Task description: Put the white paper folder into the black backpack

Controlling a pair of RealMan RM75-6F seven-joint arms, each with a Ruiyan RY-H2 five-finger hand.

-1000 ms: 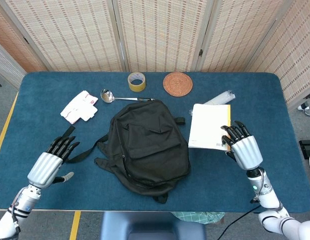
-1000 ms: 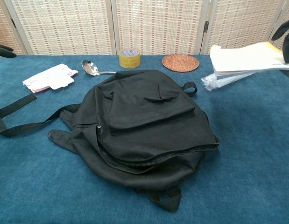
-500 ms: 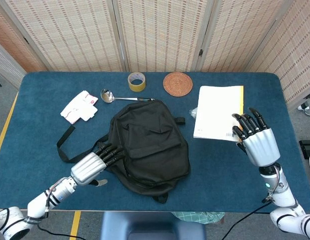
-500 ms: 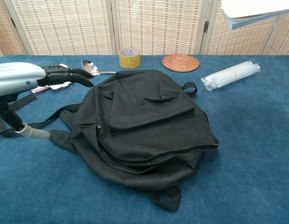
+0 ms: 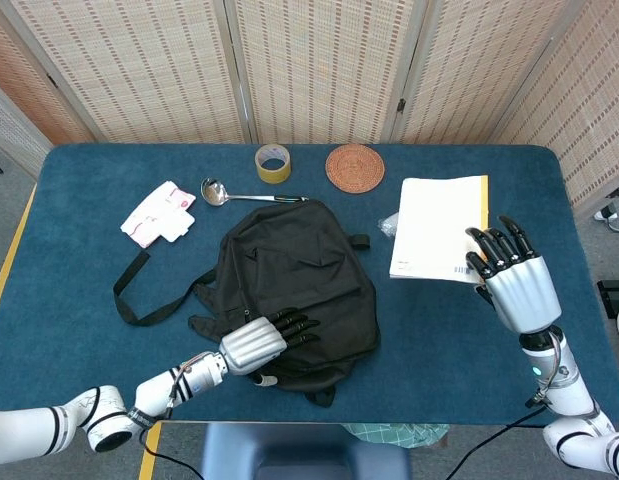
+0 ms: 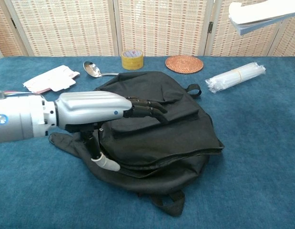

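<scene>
The black backpack (image 5: 294, 290) lies flat in the middle of the blue bench (image 5: 69, 260), and everything else is placed around it. The left hand (image 5: 257, 345) reaches over the backpack's near edge with its fingers (image 6: 147, 107) stretched out, apart and holding nothing; whether they touch the fabric cannot be told. To the right of the backpack, the right hand (image 5: 514, 285) grips the white paper folder (image 5: 439, 228) by its near corner and holds it raised above the bench. A bundle of clear straws (image 6: 235, 76) lies on the bench right of the backpack. Beyond the backpack sit a spoon (image 5: 217, 192), a tape roll (image 5: 273, 163) and a woven coaster (image 5: 355, 166). A white carton (image 5: 159, 213) lies to its far left.
</scene>
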